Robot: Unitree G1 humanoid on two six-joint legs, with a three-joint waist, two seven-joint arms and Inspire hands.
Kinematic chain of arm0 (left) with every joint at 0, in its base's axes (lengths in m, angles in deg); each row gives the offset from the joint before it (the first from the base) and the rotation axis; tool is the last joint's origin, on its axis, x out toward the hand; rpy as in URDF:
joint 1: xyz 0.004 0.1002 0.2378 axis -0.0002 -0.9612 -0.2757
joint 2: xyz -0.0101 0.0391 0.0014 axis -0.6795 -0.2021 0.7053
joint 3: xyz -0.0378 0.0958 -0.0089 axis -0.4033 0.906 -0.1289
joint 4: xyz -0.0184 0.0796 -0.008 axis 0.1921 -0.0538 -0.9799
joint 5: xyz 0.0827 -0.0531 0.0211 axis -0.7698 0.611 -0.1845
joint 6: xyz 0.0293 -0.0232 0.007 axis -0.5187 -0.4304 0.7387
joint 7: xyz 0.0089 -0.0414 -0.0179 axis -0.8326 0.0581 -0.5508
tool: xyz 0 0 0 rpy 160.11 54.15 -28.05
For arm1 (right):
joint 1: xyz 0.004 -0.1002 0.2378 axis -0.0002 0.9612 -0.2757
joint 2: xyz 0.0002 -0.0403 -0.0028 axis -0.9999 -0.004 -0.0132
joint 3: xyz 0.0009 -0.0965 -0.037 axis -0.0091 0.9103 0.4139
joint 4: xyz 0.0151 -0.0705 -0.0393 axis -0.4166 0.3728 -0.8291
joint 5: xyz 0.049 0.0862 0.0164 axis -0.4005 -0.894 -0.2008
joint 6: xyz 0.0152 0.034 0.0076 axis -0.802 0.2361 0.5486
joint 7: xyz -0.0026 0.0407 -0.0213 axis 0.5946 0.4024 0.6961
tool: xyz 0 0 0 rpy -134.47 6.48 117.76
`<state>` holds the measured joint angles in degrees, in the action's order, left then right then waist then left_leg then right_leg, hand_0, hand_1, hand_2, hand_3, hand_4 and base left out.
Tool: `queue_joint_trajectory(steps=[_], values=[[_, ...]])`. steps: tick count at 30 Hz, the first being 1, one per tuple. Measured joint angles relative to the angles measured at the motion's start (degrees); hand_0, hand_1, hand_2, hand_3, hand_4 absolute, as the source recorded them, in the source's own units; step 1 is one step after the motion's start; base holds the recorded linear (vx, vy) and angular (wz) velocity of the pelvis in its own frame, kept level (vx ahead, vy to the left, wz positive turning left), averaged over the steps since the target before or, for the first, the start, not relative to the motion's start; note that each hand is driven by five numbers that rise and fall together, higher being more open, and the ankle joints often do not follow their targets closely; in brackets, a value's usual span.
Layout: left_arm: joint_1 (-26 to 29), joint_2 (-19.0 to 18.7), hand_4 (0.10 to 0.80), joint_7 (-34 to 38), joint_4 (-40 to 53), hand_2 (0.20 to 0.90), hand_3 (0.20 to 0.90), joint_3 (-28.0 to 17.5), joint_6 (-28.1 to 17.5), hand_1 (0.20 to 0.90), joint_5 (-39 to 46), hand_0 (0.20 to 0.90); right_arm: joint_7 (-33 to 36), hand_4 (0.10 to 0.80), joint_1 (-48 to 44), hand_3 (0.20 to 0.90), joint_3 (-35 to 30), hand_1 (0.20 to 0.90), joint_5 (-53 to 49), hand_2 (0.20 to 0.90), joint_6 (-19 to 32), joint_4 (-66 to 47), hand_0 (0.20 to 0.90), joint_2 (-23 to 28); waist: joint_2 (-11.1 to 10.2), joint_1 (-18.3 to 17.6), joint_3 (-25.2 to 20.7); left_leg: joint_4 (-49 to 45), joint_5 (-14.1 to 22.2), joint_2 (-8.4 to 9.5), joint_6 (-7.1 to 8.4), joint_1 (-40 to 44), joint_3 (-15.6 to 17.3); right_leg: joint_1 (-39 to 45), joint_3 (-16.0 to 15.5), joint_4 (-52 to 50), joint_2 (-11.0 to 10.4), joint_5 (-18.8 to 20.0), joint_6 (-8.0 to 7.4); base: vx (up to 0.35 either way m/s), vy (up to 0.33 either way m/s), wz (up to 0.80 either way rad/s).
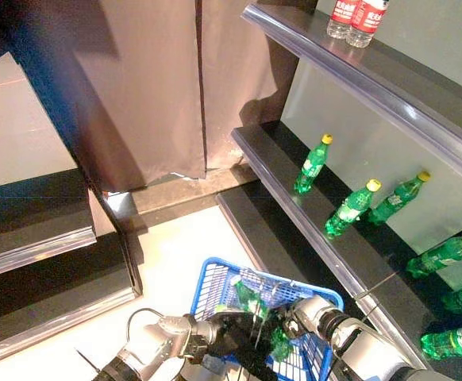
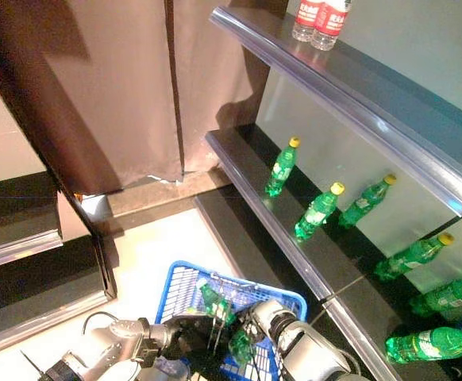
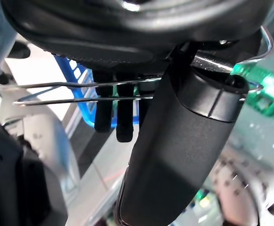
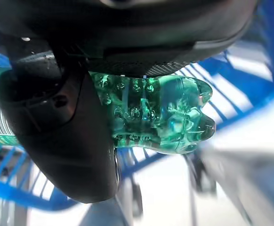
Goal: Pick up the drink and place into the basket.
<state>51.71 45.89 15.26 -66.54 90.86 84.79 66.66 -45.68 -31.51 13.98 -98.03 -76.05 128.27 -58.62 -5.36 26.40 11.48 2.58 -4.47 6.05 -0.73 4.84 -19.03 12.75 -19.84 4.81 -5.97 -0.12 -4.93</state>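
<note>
A blue wire basket (image 1: 212,279) hangs low in front of me, above the pale floor. My left hand (image 1: 229,335) is curled round its wire handle (image 3: 80,92), thumb (image 3: 184,132) across the front. My right hand (image 1: 296,312) is over the basket, shut on a green drink bottle (image 4: 165,117) that lies against the palm under the thumb (image 4: 66,136). That bottle (image 1: 279,344) sits low between the basket's walls. Another green bottle (image 1: 247,295) lies inside the basket.
Dark shelving (image 1: 294,198) runs along my right, with several green bottles (image 1: 352,208) standing or lying on it. Red-labelled bottles (image 1: 358,17) stand on the upper shelf. A brown curtain (image 1: 152,87) hangs ahead, and low dark steps (image 1: 32,238) are at my left.
</note>
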Motion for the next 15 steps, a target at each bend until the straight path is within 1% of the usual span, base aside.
queue_joint_trajectory(steps=[1,3,8,11,13,14,15], values=[[0.0,0.2,0.1,-0.2,0.0,0.3,0.2,0.7,0.0,0.3,0.2,0.3,1.6,0.1,-0.1,0.2,0.0,0.3,1.1,0.3,0.9,0.1,0.3,0.0,0.0,-0.1,0.0,-0.3,0.0,0.21,-0.01,-0.1,-0.4,0.0,0.1,0.0,0.0,0.0,0.14,0.055,-0.014,0.18],[0.3,0.5,0.1,-0.2,-0.5,0.3,0.2,0.0,0.1,0.3,0.2,0.3,4.3,0.1,-0.1,0.2,0.0,0.3,2.9,0.3,1.9,0.4,0.3,0.0,0.0,0.1,0.1,-0.5,-0.1,0.34,-0.1,-0.1,-0.7,0.1,0.0,0.0,0.0,-0.1,0.21,0.065,-0.014,0.11],[0.3,1.4,0.1,-0.2,-0.5,0.3,0.2,0.1,1.0,0.3,2.0,0.3,10.5,0.1,0.2,0.2,0.4,0.3,7.6,0.3,2.6,1.4,0.3,-1.9,0.0,0.0,0.4,-0.7,0.0,0.48,-0.01,-0.4,-1.3,0.1,0.1,0.0,0.1,-0.3,0.2,0.065,-0.012,0.05],[0.3,1.9,0.1,-0.2,-0.5,0.3,0.2,0.6,1.2,0.3,4.8,0.3,13.6,0.1,0.3,0.2,0.3,0.3,8.7,0.3,3.1,1.4,0.3,-2.5,-0.1,0.0,0.5,-0.9,0.0,0.66,0.01,-1.1,-2.0,0.0,0.1,0.0,0.3,-0.6,0.14,0.052,-0.003,0.13],[0.4,2.0,0.1,-0.2,-0.5,0.3,0.2,0.6,1.2,0.3,5.4,0.3,15.2,0.413,0.5,0.513,0.4,0.568,10.5,0.568,3.6,1.4,0.568,-2.7,-0.1,0.2,0.5,-0.9,0.0,0.72,0.01,-1.1,-2.1,0.1,0.1,0.0,0.3,-0.7,0.17,0.045,0.011,0.06],[0.4,2.0,0.1,-0.2,-0.5,0.3,0.2,0.6,1.2,0.3,6.0,0.3,15.6,0.649,0.6,0.749,0.5,0.771,11.7,0.771,4.0,1.4,0.771,-2.8,-0.1,0.2,0.5,-0.9,0.0,0.77,0.01,-1.1,-2.1,0.1,0.1,0.0,0.2,-0.7,0.1,0.041,0.013,0.01],[0.4,2.1,0.1,-0.2,-0.5,0.3,0.2,0.6,1.2,0.3,6.2,0.3,16.0,0.8,0.8,0.9,0.5,0.9,12.7,0.9,4.3,1.2,0.9,-2.8,-0.1,0.2,0.5,-0.9,0.0,0.83,0.0,-1.1,-2.1,0.1,0.2,0.0,0.2,-0.9,-0.22,0.039,0.01,0.05]])
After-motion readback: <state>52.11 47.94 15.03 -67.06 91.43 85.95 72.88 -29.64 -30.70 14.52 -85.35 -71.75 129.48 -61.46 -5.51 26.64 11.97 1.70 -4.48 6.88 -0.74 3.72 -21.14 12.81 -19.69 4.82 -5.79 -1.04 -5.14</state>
